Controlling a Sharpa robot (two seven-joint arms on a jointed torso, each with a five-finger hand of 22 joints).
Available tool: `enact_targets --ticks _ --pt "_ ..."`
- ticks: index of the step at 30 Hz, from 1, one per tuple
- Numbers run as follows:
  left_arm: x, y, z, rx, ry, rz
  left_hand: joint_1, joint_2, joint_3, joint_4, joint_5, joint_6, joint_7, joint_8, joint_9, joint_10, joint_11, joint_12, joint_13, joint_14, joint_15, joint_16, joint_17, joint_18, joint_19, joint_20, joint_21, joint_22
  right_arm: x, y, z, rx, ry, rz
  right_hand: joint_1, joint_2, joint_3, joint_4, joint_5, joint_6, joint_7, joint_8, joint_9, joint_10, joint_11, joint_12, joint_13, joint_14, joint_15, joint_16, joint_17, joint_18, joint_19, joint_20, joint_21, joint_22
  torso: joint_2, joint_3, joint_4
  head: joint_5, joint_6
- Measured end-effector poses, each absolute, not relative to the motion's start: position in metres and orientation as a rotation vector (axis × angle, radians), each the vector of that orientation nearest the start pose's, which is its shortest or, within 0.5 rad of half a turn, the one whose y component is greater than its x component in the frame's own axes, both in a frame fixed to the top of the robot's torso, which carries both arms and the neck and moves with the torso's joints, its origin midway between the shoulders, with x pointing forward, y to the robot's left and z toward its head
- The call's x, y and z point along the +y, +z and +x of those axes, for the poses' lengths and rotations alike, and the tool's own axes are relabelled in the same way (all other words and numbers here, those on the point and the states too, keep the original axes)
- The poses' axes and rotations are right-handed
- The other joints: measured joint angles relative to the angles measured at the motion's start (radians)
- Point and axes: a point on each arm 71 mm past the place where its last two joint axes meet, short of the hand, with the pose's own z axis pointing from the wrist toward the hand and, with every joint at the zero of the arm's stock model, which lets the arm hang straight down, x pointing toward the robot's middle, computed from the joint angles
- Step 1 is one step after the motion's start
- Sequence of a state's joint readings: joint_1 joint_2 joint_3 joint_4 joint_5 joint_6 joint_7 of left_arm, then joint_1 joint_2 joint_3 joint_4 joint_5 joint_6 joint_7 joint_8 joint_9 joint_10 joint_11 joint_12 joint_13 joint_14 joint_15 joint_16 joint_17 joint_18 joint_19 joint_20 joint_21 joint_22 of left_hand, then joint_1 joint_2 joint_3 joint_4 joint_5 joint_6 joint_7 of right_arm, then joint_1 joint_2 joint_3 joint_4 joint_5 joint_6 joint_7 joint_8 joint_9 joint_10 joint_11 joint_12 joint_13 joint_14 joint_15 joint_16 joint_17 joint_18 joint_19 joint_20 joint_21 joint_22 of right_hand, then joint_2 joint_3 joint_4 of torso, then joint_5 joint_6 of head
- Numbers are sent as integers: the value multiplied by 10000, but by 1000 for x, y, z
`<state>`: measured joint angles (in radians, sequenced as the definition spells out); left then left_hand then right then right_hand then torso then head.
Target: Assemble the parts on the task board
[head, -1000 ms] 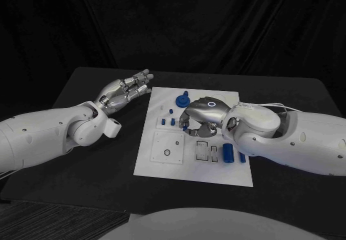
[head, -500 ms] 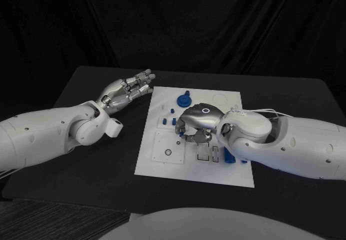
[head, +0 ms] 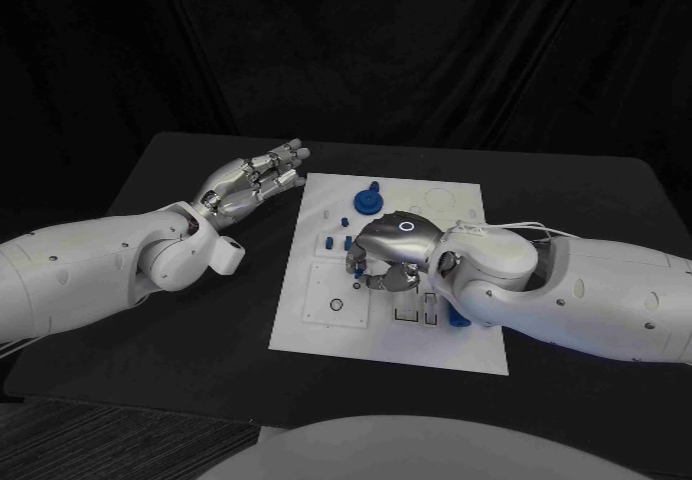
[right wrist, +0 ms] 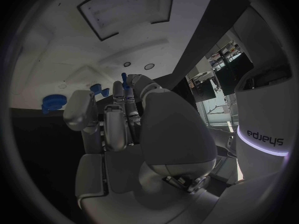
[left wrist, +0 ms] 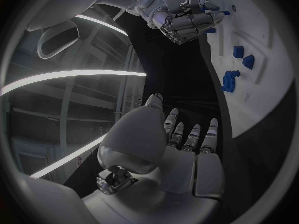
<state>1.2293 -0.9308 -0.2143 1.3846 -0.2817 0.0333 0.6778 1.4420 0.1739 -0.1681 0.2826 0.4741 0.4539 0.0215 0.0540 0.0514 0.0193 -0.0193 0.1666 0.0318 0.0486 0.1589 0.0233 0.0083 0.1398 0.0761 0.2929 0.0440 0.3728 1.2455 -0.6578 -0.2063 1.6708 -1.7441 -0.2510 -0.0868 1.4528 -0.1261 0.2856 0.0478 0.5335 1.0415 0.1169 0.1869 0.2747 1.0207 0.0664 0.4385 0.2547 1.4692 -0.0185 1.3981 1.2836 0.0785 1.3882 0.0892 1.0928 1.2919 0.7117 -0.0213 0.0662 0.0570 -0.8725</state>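
Head view: a small blue part [right wrist: 124, 81] is being pinched at the fingertips of the right hand [head: 387, 256] over the task board [head: 433, 345] mid-worktop, its seating apparently being lined up, while the left hand [head: 253, 180] is being kept spread and empty beside it.

Dim scene against black surroundings, the white task board [head: 387, 335] brightest; bright ceiling strips streak the left wrist view, whose straight edges bend.
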Motion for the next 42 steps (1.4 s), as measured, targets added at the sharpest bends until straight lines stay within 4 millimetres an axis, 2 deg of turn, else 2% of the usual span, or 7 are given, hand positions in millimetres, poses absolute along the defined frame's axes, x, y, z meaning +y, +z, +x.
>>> enact_targets --ticks 20,21,26,42 --pt "276 -212 477 15248 -16728 -6620 16 15 0 0 1 0 1 0 0 -1 0 0 0 0 0 0 0 0 0 0 0 -2 -63 -214 407 16306 8244 -7397 0 0 2 -2 0 0 0 0 1 2 0 0 0 0 0 0 -1 -1 0 0 0 0 0 5 -21 17 0" --pt "276 -212 477 15250 -16730 -6620 16 16 0 0 2 0 1 0 0 -1 1 0 0 0 0 0 0 0 0 0 0 -2 -63 -214 407 16321 8236 -7399 0 0 108 -108 0 0 0 0 5 2 0 -5 -34 0 0 0 -1 0 0 0 0 0 0 5 -21 17 0" --pt "276 -213 477 15258 -16733 -6626 16 16 0 0 2 0 1 0 0 -1 1 0 0 0 0 0 0 0 0 0 0 -2 -64 -216 408 16394 8172 -7406 0 0 108 -108 0 0 0 0 7 2 1 -13 -57 0 0 0 -2 0 0 0 0 0 -1 5 -22 26 0" --pt "276 -214 476 15299 -16776 -6645 17 16 0 0 2 0 1 0 0 -2 2 0 0 0 1 0 0 -1 0 0 0 -5 -64 -218 408 16537 8102 -7482 0 0 108 -108 0 -1 0 0 20 2 1 -13 -58 0 0 0 -2 0 0 0 0 0 3 6 -13 -21 0"
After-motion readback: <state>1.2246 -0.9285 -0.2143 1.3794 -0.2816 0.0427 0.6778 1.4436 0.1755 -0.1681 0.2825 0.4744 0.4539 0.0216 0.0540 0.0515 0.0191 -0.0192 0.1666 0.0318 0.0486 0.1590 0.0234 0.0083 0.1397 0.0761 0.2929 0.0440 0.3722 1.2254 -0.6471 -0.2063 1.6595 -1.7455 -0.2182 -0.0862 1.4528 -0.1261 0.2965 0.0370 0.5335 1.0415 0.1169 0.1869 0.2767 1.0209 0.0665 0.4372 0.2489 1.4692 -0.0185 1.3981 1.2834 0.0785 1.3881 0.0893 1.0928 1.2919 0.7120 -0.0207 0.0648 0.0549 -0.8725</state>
